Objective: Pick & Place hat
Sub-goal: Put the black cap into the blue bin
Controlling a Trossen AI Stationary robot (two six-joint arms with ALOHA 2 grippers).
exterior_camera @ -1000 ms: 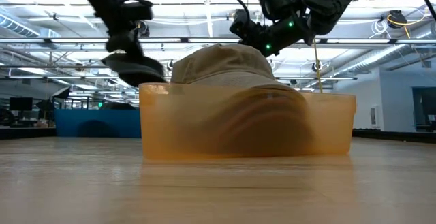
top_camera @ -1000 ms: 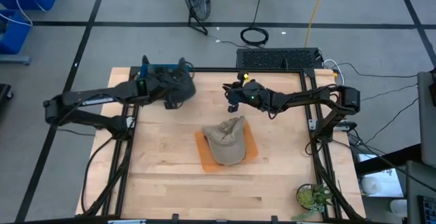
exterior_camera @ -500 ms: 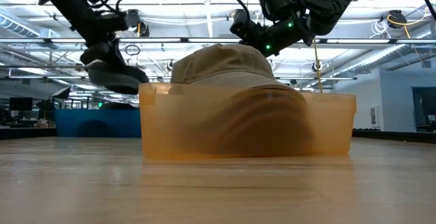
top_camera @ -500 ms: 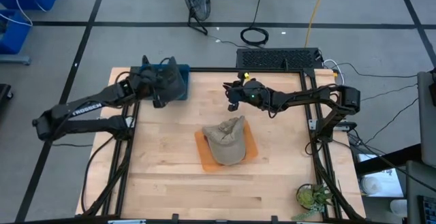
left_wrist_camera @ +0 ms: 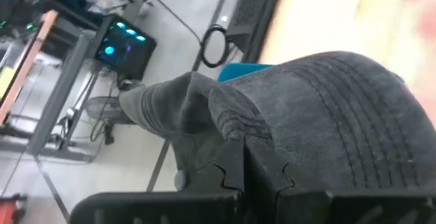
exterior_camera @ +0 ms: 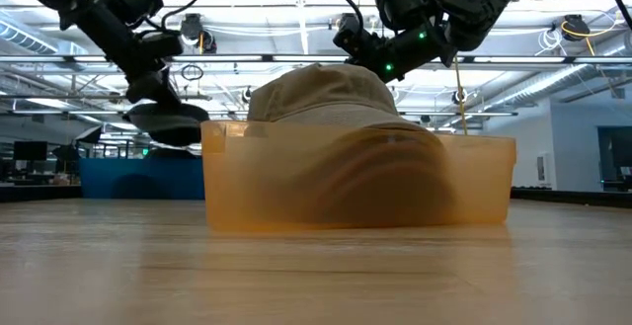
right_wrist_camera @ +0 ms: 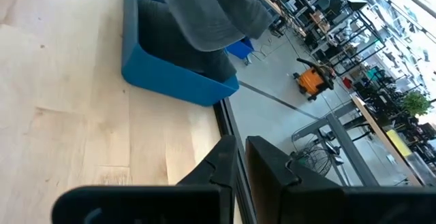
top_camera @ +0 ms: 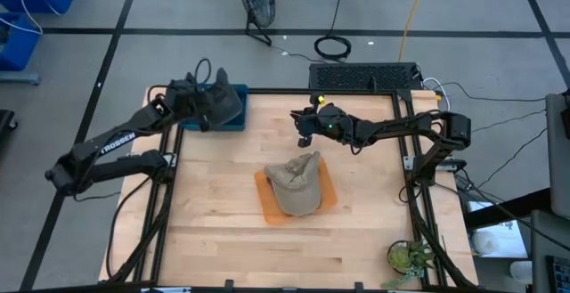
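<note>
While the left gripper hangs over the blue bin at the far left corner of the table, its fingers are clamped on a dark grey hat held above that bin. A tan hat lies in the orange tray at the table's centre. The right gripper hovers just beyond the tray's far edge, fingers pressed nearly together and holding nothing.

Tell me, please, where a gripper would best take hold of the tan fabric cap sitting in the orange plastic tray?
Probably by the brim of the tan fabric cap, coming straight down. The orange plastic tray walls off the cap's lower part in the low view, so a sideways approach looks blocked. From above, the brim shows as a flat edge toward the near side of the table, easier to pinch than the rounded crown. The left gripper holds a grey cap.
</note>
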